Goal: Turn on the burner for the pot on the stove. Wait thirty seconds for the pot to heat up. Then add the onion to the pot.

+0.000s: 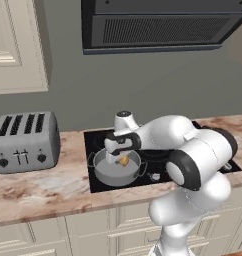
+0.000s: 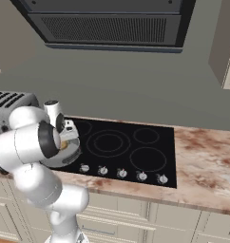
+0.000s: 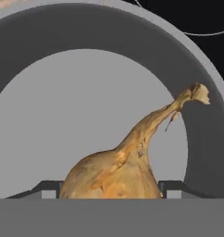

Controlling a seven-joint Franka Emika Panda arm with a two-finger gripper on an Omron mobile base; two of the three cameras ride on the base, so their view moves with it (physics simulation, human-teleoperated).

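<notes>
now, step: adding the onion point(image 3: 115, 173) to the pot point(image 1: 104, 173).
gripper point(image 1: 121, 161): jaws clamped on the onion, hanging over the pot's mouth so a release lands it inside.
pot: on the stove point(image 2: 136, 147), front-left burner.
onion: above the pot floor, tip outward.

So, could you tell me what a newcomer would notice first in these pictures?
Probably the big white robot arm bent low over the flat black glass cooktop, its tool reaching into the wide, shallow grey metal pot at the cooktop's front corner nearest the silver four-slot toaster. In the hand view, the small yellow-brown onion sits between the tool's tips, above the pot's floor.
</notes>
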